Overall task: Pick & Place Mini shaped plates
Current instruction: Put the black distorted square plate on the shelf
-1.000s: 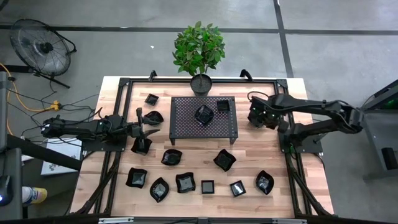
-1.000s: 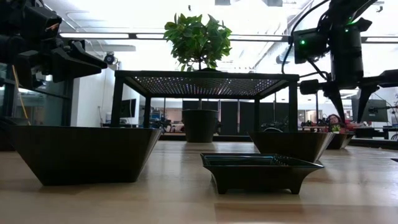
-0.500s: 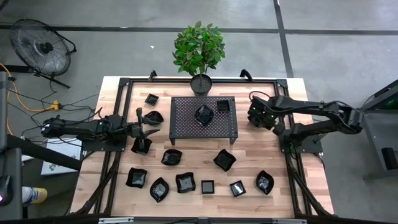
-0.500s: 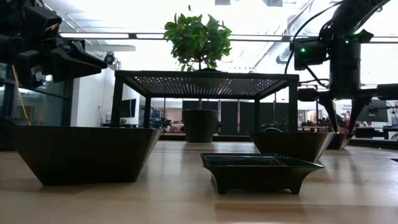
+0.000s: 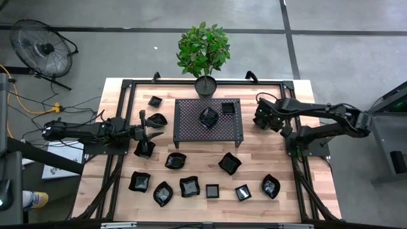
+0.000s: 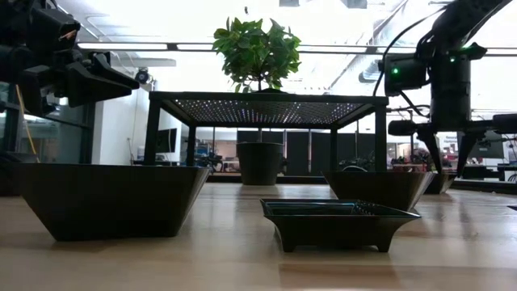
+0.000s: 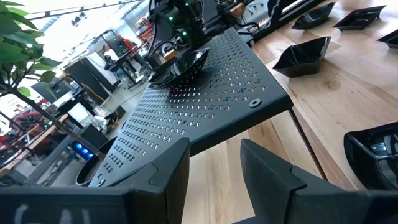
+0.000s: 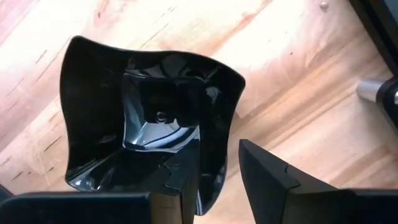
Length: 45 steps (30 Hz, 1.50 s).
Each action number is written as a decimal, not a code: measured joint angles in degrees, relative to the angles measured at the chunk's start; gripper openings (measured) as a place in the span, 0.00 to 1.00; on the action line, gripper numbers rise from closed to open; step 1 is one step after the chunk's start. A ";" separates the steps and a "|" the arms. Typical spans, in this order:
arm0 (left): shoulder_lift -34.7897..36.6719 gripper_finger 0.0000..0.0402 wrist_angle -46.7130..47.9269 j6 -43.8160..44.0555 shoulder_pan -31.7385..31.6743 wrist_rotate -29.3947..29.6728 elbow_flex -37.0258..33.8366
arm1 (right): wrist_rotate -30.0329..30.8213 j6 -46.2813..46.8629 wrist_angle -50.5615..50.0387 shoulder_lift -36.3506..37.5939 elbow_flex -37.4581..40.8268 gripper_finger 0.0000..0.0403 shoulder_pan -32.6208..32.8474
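Observation:
A wavy-edged mini plate [image 8: 149, 118] lies on the wood to the right of the perforated rack [image 5: 191, 130]. My right gripper [image 8: 217, 162] points down just over it, open. One finger is over the plate's hollow and the other outside its rim; the high view hides this plate under the gripper [image 5: 262, 118]. Two mini plates [image 5: 209, 117] [image 5: 227, 108] rest on the rack's top. Several more mini plates [image 5: 176, 161] sit across the near half of the table. My left gripper [image 5: 149, 132] waits level at the table's left, open, with nothing between its fingers [image 7: 214, 180].
A potted plant [image 5: 205, 85] stands behind the rack at the far edge. Two plates [image 5: 157, 119] [image 5: 145, 148] lie close to my left gripper. In the low view a deep dish [image 6: 113, 198] and a flat square one [image 6: 339, 220] stand near the front edge.
My right gripper has sunk toward the plate beside the rack and rolled a little about its own axis. Its fingertips stand lower in the low view than a second ago, and the gap between them looks the same.

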<state>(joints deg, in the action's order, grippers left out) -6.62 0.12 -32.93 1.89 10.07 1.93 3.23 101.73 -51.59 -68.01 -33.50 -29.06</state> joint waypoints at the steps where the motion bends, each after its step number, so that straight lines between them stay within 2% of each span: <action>1: 0.00 0.35 0.00 -0.01 0.00 0.02 0.00 | -0.05 -0.02 0.00 -0.23 0.00 0.26 -0.25; 12: -0.01 0.35 0.00 0.00 0.00 0.01 0.00 | -0.83 -3.20 1.82 -3.32 0.00 0.16 -2.09; 21: -0.01 0.35 0.00 0.00 0.00 0.00 0.01 | 0.05 -4.26 2.12 -3.25 -0.07 0.01 -2.09; 34: -0.02 0.35 0.00 0.00 0.00 0.01 0.00 | 0.82 -7.90 1.88 -0.87 -0.13 0.00 -2.01; 45: -0.02 0.35 0.00 -0.02 0.00 0.00 0.00 | 4.81 -7.68 -0.20 6.97 -0.20 0.00 2.10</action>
<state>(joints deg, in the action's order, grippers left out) -6.63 0.12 -32.95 1.89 10.07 1.93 8.04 94.05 -51.80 -61.05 -33.69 -26.96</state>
